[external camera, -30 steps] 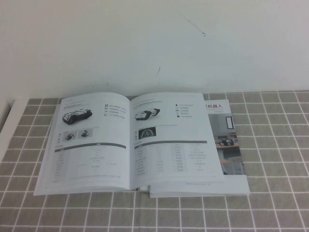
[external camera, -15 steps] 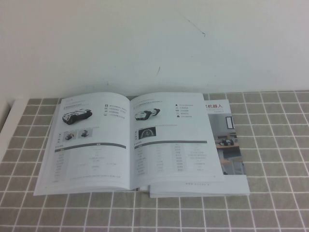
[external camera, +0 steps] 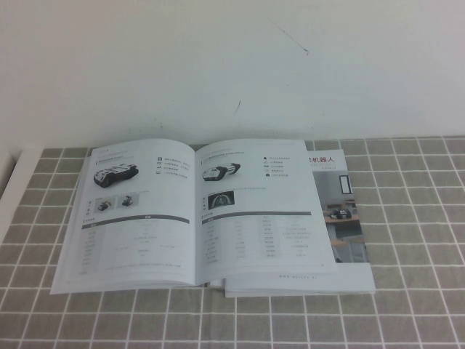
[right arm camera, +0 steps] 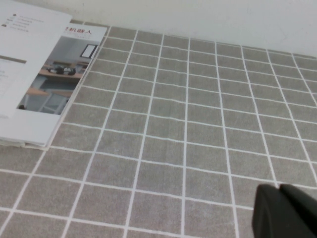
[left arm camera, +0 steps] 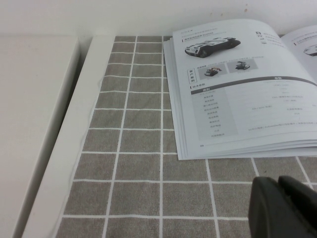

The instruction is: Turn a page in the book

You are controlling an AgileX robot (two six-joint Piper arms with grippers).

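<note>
Two booklets are lying on the grey checked tablecloth [external camera: 407, 218] in the high view: the open book [external camera: 196, 211] is resting spread flat at the centre-left, and its right-hand page is overlapping a second closed booklet [external camera: 347, 218] whose cover is showing only along its right strip. Neither arm is appearing in the high view; only the wrist views are showing the grippers. In the left wrist view, the left gripper [left arm camera: 283, 208] is hanging well above the table, in front of the open book [left arm camera: 242, 89] and well short of it, with its dark fingers pressed together and holding nothing. In the right wrist view, the right gripper [right arm camera: 285, 213] is hovering over bare cloth [right arm camera: 188, 124] well to the right of the closed booklet [right arm camera: 54, 74], its fingers likewise clenched on nothing.

The left wrist view is showing the stacked page edges of the open book, which the high view is hardly revealing. The pages are carrying photographs of black-and-white tracked vehicles above grey-headed tables; their small print is too fine to read. On the closed booklet's cover, red Chinese characters reading 机器人 are showing above a photograph of wooden desks. A white wall [external camera: 232, 65] is standing behind the table
</note>
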